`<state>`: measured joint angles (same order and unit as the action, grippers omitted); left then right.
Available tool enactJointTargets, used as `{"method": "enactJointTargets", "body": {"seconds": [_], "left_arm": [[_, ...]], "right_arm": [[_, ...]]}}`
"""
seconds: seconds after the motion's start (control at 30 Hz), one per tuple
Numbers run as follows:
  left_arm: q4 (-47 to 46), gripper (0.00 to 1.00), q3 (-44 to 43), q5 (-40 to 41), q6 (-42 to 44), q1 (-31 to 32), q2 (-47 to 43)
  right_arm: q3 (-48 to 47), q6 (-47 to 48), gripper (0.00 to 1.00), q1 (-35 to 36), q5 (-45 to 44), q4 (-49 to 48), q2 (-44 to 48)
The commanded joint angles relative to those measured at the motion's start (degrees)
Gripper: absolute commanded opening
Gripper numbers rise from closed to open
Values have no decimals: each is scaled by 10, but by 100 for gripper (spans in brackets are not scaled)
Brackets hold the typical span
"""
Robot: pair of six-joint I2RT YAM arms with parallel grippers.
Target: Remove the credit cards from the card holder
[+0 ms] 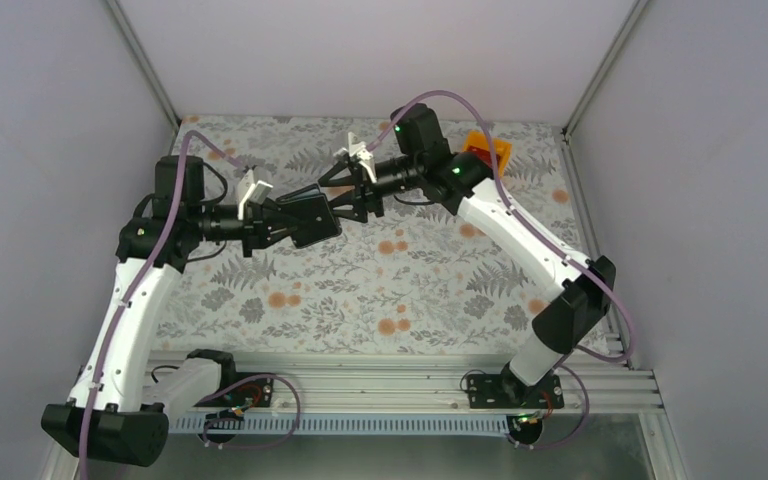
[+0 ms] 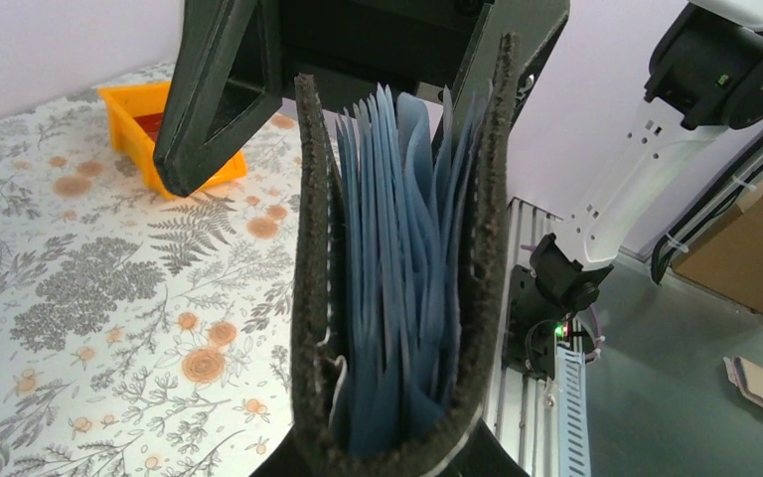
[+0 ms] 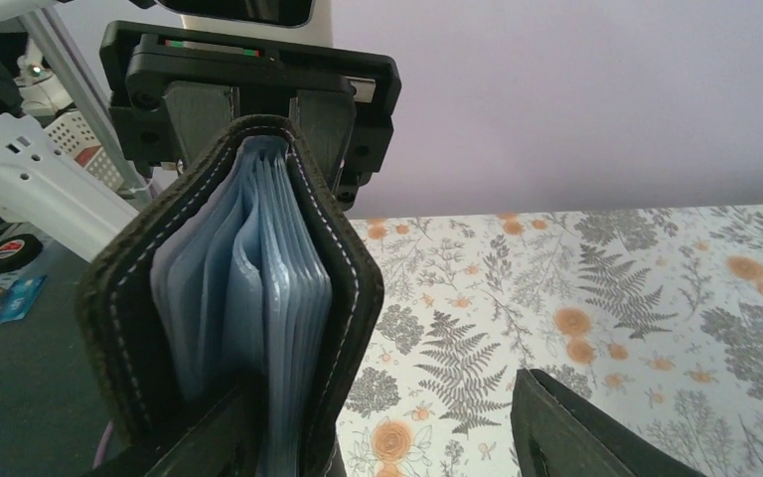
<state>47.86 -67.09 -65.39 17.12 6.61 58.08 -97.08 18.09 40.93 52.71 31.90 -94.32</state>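
Above table (image 1: 410, 290), left gripper (image 1: 282, 228) clamps holder (image 3: 129, 328) mid-air by the spine, right gripper (image 3: 387, 437) gapes empty at its open edge; looks light and floppy, sleeves (image 2: 407, 248) likely slick, so I'd pinch the cards by any exposed edge, none visible.

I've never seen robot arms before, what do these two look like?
The left arm and right arm have white links, black joints with green lights, and purplish cables looped alongside. The left gripper and right gripper have black, triangular fingers.
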Motion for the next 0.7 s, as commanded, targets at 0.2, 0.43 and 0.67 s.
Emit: {"method": "enactJointTargets", "body": {"seconds": [0.2, 0.43, 0.67], "left_arm": [[-31, 2, -24, -5, 23, 3, -4], [-27, 2, -27, 4, 29, 3, -15], [56, 2, -63, -19, 140, 19, -10]], "right_arm": [[-14, 23, 66, 34, 52, 33, -18], [-9, 14, 81, 34, 32, 35, -5], [-11, 5, 82, 44, 49, 31, 15]]}}
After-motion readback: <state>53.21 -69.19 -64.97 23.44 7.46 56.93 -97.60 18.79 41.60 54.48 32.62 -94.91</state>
